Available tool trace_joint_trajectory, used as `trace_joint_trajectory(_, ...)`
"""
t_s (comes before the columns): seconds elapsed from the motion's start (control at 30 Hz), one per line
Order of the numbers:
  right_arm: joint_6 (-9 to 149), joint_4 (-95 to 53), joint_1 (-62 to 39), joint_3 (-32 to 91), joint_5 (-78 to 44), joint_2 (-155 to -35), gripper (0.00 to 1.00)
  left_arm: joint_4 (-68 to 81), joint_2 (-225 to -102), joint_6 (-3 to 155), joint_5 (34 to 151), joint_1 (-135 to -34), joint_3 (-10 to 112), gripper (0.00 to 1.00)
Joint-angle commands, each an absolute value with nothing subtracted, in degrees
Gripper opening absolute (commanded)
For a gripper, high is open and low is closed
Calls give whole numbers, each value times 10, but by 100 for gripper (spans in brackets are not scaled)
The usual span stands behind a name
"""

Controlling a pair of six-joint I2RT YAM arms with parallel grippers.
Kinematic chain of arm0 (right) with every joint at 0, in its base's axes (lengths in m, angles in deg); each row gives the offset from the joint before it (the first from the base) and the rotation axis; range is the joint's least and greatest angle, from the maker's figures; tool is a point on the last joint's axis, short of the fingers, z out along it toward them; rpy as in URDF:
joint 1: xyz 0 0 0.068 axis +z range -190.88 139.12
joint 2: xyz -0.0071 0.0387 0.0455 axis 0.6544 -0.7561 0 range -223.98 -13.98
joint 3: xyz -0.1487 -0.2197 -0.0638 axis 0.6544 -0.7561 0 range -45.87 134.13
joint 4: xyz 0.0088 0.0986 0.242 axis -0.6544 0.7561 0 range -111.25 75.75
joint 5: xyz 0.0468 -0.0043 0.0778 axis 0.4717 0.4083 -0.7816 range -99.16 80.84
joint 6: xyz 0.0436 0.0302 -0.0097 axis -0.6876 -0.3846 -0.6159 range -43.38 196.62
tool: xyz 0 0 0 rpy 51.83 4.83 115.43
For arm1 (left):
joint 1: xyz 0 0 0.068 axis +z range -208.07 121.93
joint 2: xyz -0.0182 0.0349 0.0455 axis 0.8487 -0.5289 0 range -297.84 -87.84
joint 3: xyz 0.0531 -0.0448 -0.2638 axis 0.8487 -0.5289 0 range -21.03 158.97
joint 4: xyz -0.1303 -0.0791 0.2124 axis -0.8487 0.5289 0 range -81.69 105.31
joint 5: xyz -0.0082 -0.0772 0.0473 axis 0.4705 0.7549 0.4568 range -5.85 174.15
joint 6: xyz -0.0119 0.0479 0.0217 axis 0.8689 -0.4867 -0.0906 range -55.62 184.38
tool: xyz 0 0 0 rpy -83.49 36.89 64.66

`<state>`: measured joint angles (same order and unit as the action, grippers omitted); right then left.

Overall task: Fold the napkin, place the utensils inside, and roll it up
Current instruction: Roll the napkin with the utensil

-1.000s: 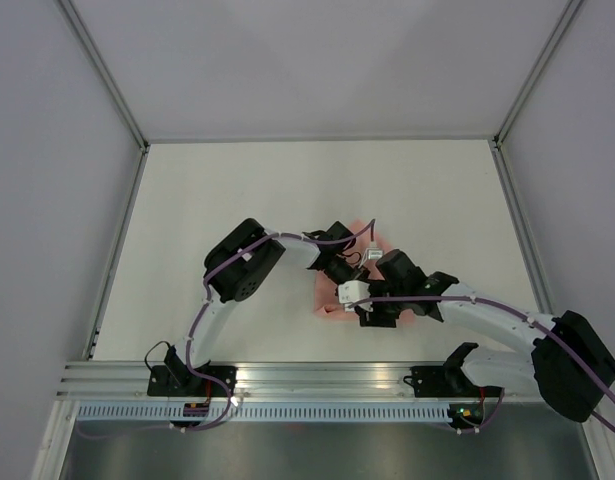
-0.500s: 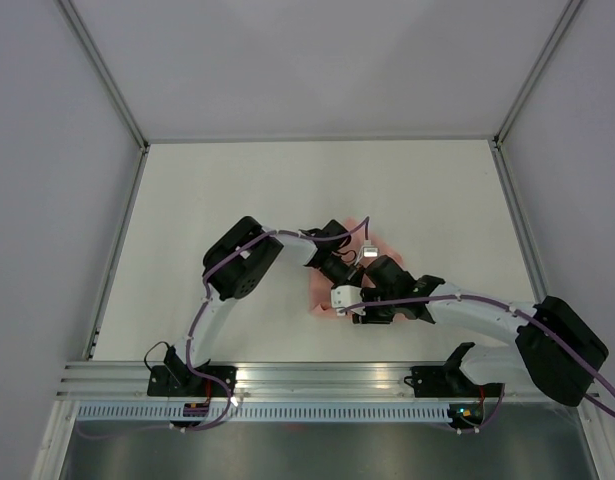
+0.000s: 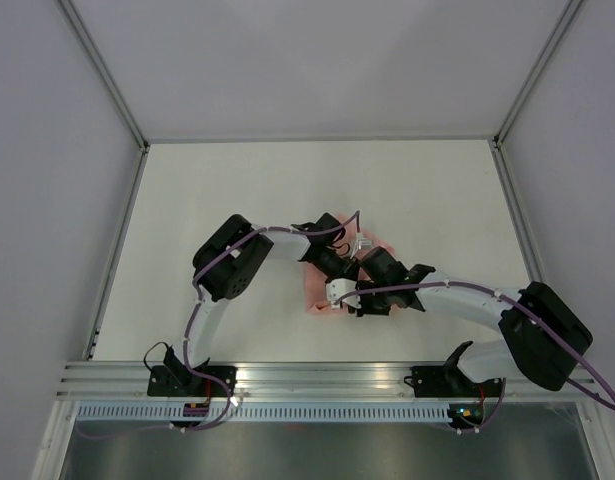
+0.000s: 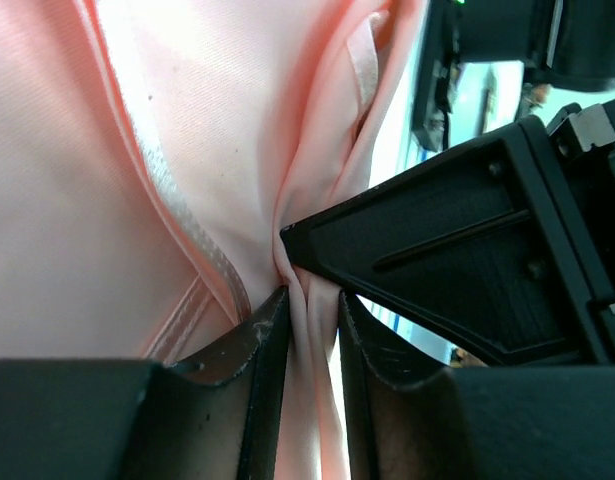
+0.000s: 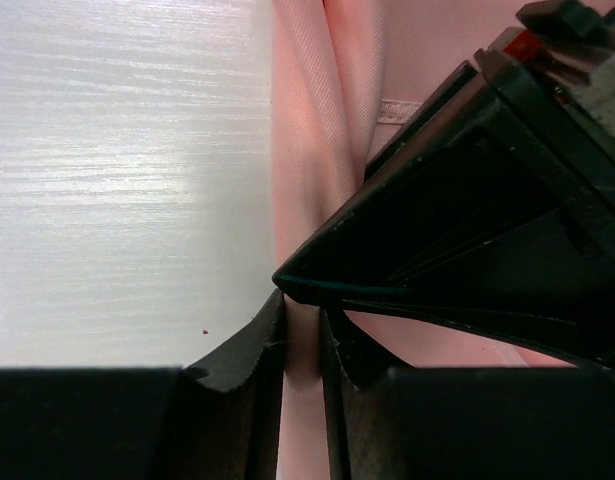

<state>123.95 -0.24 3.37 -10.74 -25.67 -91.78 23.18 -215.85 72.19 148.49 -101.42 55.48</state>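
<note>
The salmon-pink napkin [image 3: 314, 300] lies bunched mid-table, mostly covered by both grippers. In the left wrist view its creased folds and stitched hem [image 4: 87, 200] fill the frame. My left gripper [image 4: 312, 300] is opening around a narrow upright fold, with a thin sliver of light beside its right finger. My right gripper [image 5: 302, 310] is shut on a fold of the napkin [image 5: 307, 150] at the cloth's edge beside the bare table. From above, the left gripper [image 3: 345, 272] and right gripper [image 3: 339, 300] meet tip to tip over the cloth. The utensils are out of view.
The white table [image 3: 237, 200] is bounded by grey walls with metal rails at the left, right and back. An aluminium rail [image 3: 317, 375] with both arm bases runs along the near edge. Each wrist view shows the other gripper's black body [image 4: 467, 260] [image 5: 487, 200] very close.
My right gripper has barely moved, and its jaws have closed on a fold. The left arm has shifted slightly left and back, still at the cloth.
</note>
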Motion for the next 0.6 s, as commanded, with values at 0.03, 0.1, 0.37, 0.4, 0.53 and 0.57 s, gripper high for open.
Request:
trace_joint_trajectory(0.03,1269,66,26,-102,-324,-970,14,188,-2115,745,1358,-1002,559,34)
trace_joint_trajectory(0.1,1274,78,18,-92,-342,-984,13,188,-2104,754,1350,-991,559,34)
trace_joint_trajectory(0.37,1316,133,-26,-51,-397,-1034,12,179,-2039,769,1296,-949,540,34)
trace_joint_trajectory(0.4,1322,141,-31,-45,-411,-1041,12,179,-2031,770,1296,-945,538,34)
trace_joint_trajectory(0.53,1350,179,-63,-14,-446,-1077,11,172,-1983,776,1259,-927,526,34)
trace_joint_trajectory(0.57,1357,195,-69,0,-452,-1085,11,172,-1975,775,1246,-925,523,34)
